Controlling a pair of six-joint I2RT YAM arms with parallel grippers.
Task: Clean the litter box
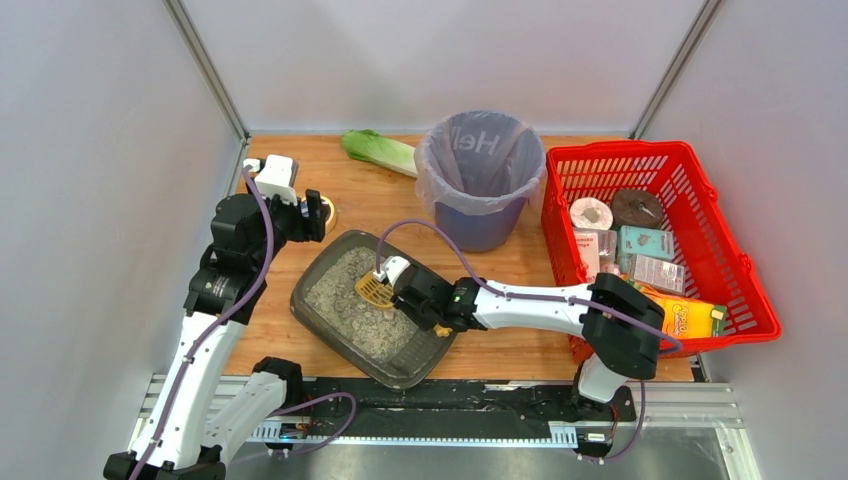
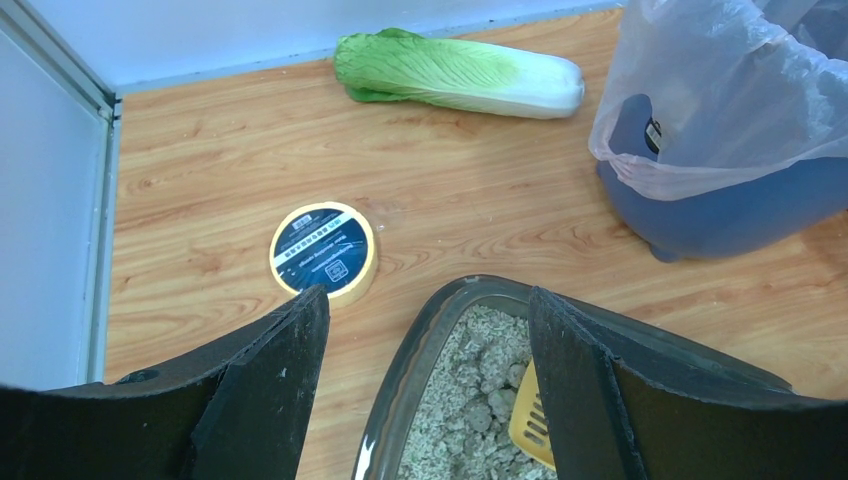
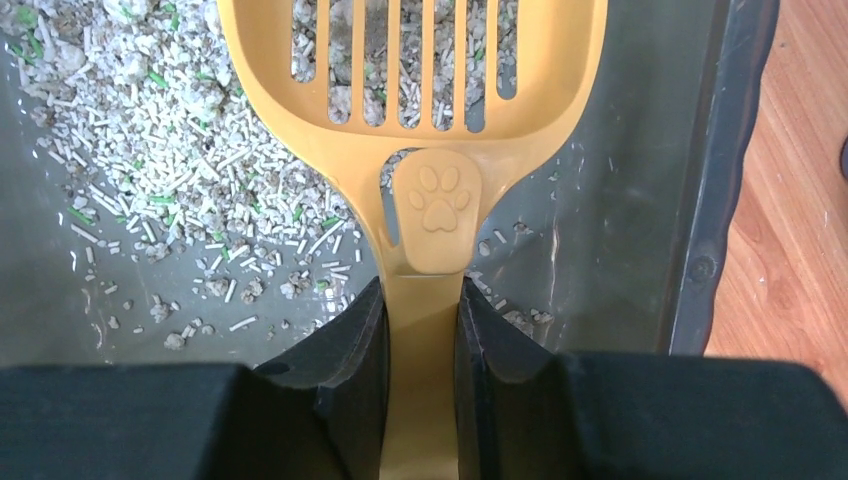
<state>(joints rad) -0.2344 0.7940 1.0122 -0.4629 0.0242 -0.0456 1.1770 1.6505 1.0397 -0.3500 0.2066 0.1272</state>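
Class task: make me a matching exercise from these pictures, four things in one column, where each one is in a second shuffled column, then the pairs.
1 scoop
2 tape roll
3 cabbage
4 bin

A lying just left of the bin
B clamped in the right gripper, over the litter box
C standing left of the red basket
D beside the litter box's far left corner

Pairs: 1-B, 2-D, 3-A, 4-C
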